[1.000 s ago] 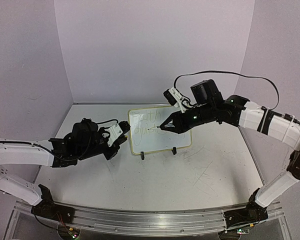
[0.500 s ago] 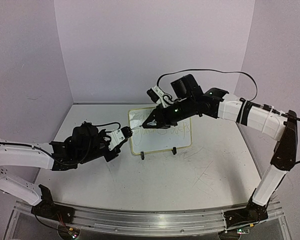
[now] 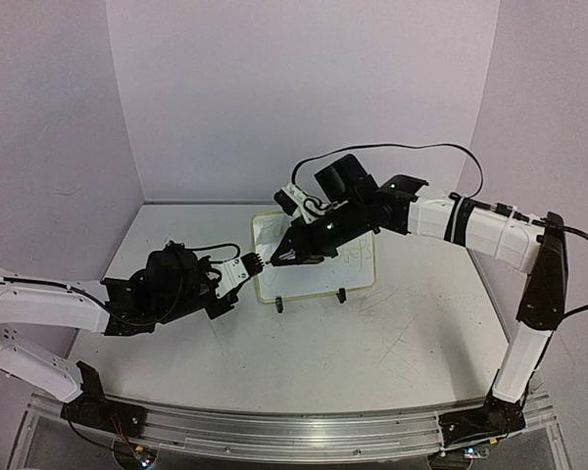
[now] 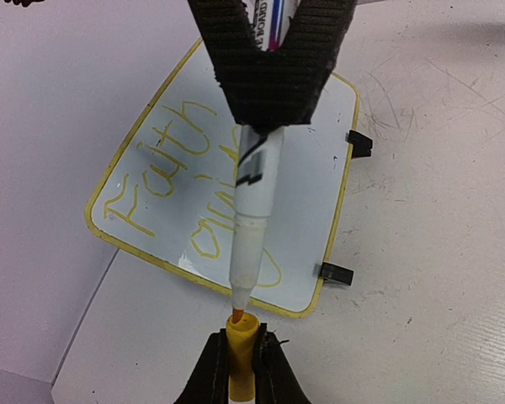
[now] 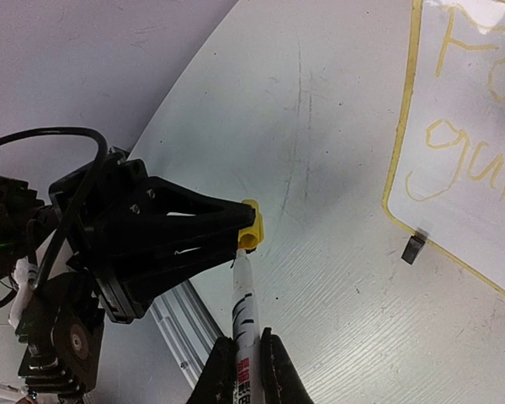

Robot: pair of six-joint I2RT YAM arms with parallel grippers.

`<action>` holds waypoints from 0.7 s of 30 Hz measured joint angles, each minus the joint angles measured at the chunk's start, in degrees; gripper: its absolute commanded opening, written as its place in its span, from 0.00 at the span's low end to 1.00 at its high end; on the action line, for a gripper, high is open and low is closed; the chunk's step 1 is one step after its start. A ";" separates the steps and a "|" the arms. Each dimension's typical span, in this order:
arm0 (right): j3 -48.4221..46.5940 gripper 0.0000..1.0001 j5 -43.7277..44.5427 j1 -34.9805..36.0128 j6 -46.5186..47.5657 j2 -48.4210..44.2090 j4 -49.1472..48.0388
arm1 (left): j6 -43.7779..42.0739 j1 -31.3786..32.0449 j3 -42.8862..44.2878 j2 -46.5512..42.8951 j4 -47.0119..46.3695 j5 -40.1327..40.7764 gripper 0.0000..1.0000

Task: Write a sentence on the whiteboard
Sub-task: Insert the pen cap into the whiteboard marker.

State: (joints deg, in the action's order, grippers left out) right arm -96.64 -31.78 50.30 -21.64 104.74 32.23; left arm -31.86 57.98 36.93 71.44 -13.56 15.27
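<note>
The whiteboard (image 3: 318,269) with a yellow rim stands propped on black clip feet at the table's middle back, with yellow writing on it; it also shows in the left wrist view (image 4: 177,181) and the right wrist view (image 5: 463,135). My right gripper (image 3: 296,253) is shut on a white marker (image 5: 246,316), whose orange tip (image 4: 237,311) sits at the mouth of a yellow cap (image 4: 241,353). My left gripper (image 3: 243,272) is shut on that yellow cap (image 5: 251,227), just left of the board's lower left corner.
The white table (image 3: 372,343) has scuff marks. Purple walls (image 3: 304,88) close in the back and sides. A metal rail (image 3: 274,431) runs along the near edge. A black cable (image 3: 402,149) loops above the right arm.
My right gripper has left the board's face and swung left with the marker to the left gripper. The left gripper has barely moved with the cap, and the marker tip now meets the cap.
</note>
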 measured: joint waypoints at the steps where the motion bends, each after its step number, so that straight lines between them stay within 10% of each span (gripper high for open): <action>1: -0.28 0.00 0.04 0.00 0.05 0.20 0.14 | -0.13 0.00 0.00 0.00 0.00 0.04 0.00; 21: -3.38 0.00 0.50 0.88 0.24 3.52 1.89 | -0.33 0.26 0.02 0.41 0.03 0.01 0.00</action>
State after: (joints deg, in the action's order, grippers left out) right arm -100.02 -31.29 51.19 -21.40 108.26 34.12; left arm -32.18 58.23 36.95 71.85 -13.53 15.28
